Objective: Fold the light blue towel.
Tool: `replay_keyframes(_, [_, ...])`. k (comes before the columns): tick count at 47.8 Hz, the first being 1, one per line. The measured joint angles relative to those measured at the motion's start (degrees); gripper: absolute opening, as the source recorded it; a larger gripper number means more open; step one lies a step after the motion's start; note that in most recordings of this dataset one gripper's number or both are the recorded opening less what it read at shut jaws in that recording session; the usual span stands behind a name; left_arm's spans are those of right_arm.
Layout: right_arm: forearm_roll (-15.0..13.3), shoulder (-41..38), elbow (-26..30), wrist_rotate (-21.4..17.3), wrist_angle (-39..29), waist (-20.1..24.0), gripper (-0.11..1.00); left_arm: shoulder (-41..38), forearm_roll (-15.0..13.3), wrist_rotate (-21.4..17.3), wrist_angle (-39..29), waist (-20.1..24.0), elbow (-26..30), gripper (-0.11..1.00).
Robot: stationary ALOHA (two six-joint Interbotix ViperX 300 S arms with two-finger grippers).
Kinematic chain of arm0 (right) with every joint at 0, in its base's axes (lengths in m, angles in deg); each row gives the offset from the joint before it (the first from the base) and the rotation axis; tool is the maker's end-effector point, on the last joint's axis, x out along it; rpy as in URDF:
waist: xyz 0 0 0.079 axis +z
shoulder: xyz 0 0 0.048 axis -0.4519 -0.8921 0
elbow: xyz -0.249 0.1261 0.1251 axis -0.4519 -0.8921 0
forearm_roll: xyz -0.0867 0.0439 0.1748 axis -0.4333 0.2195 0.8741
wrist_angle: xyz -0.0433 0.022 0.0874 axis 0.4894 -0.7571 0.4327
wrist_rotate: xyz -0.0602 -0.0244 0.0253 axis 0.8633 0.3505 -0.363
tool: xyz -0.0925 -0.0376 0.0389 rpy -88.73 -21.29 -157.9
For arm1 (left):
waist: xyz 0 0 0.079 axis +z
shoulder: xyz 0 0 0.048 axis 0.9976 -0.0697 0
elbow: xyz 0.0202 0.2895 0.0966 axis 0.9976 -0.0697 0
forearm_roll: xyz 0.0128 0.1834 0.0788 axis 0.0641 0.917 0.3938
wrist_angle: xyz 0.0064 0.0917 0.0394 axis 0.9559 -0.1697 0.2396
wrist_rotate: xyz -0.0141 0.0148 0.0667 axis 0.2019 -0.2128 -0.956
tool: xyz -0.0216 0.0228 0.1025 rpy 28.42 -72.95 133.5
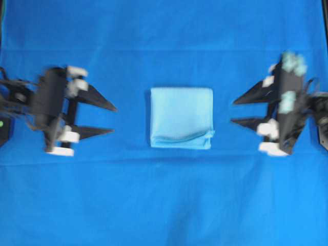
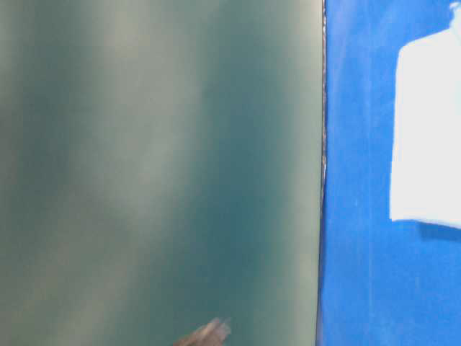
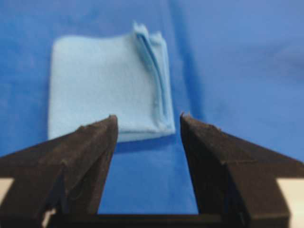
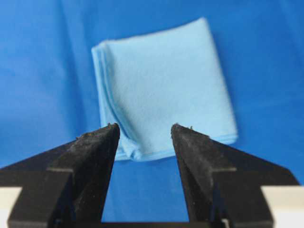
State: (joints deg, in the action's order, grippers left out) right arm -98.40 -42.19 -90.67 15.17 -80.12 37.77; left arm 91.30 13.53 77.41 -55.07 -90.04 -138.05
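Overhead: light blue towel (image 1: 181,117) square, layered edges.

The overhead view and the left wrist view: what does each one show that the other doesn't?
Only the overhead view shows both open grippers, the left gripper and the right gripper, one on each side of the folded light blue towel, neither touching it. Only the left wrist view shows the towel's stacked layers along one edge up close. Both show the towel lying on the royal-blue sheet, and the left gripper open.
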Motion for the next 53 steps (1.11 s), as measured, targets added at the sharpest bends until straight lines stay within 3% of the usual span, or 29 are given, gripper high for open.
replay_keyframes(12, [-1.9,15.6,-6.4,0.0,-0.3,0.0,0.54,15.3,0.0,0.1,-1.9,0.6,-7.2,0.53])
replay_keyframes(23, [-2.3,24.3,-14.0,-0.2,0.3,0.0,0.53,26.3,0.0,1.1,-4.9,2.2,-13.6,0.53])
replay_keyframes(36, [-2.5,27.4,-23.1,-0.7,8.2,-3.4,0.53,35.9,0.0,2.1,-3.4,3.3,-22.9,0.53])
replay_keyframes(46, [-2.5,27.8,-26.1,-0.8,14.9,-8.3,0.53,37.1,0.0,2.5,-3.4,4.0,-24.1,0.53])
replay_keyframes(53, [-2.5,27.8,-26.3,-0.9,15.9,-8.8,0.53,37.1,0.0,2.5,-3.3,3.9,-24.1,0.53])
